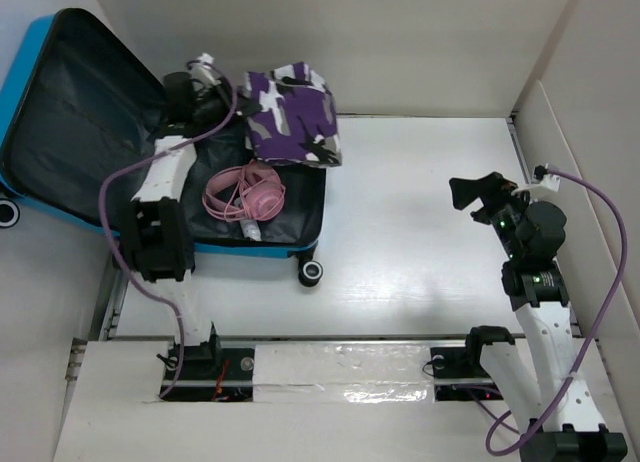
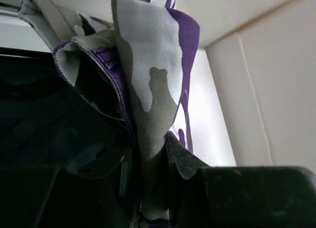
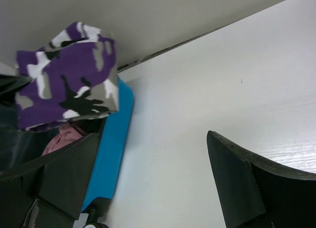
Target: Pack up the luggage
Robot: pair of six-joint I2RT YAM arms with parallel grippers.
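From above, the light is bright and even, with soft shadows under my arms on the white table and a sheen on the tape. My left wrist view is dim: the cloth is backlit, the suitcase lining nearly black. My right fingers blur near the lens.

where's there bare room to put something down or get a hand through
Bare white table between the luggage and the right gripper. The open lid shows only bare dark lining. Crowded: the base, with pink headphones, the left arm and the camo cloth pinched in the left gripper.
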